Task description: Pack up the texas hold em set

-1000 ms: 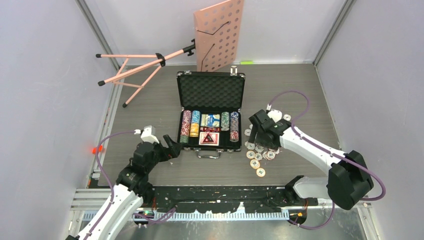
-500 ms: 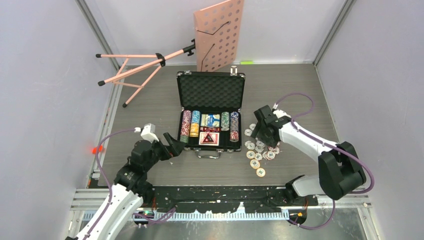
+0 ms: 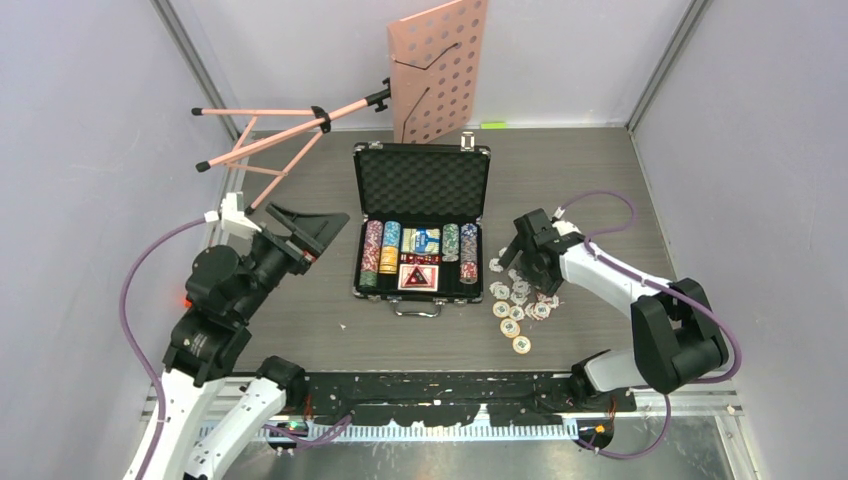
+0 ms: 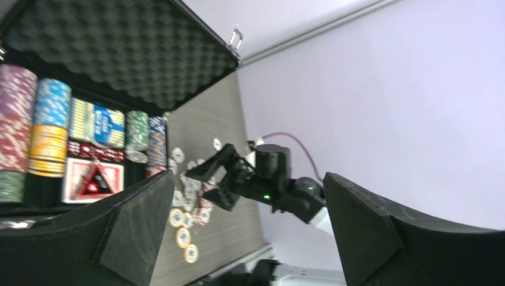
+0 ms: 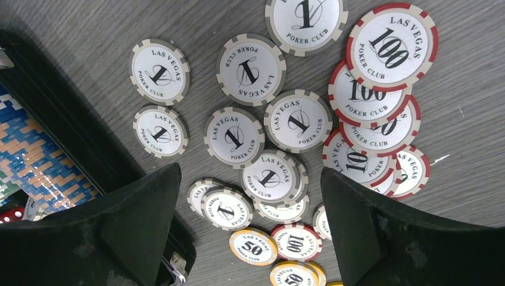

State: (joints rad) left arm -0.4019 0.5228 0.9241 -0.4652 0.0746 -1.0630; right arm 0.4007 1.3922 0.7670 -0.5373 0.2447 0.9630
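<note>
On loose chips (image 5: 234,136), "LAS VEGAS POKER CLUB"

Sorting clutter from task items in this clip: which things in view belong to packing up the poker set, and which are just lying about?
Belongs to the job:
- black case, lying open
- chip stacks in it
- card decks in it
- loose chips on the table, right of the case

Just lying about:
- pink perforated music stand, behind the case
</note>
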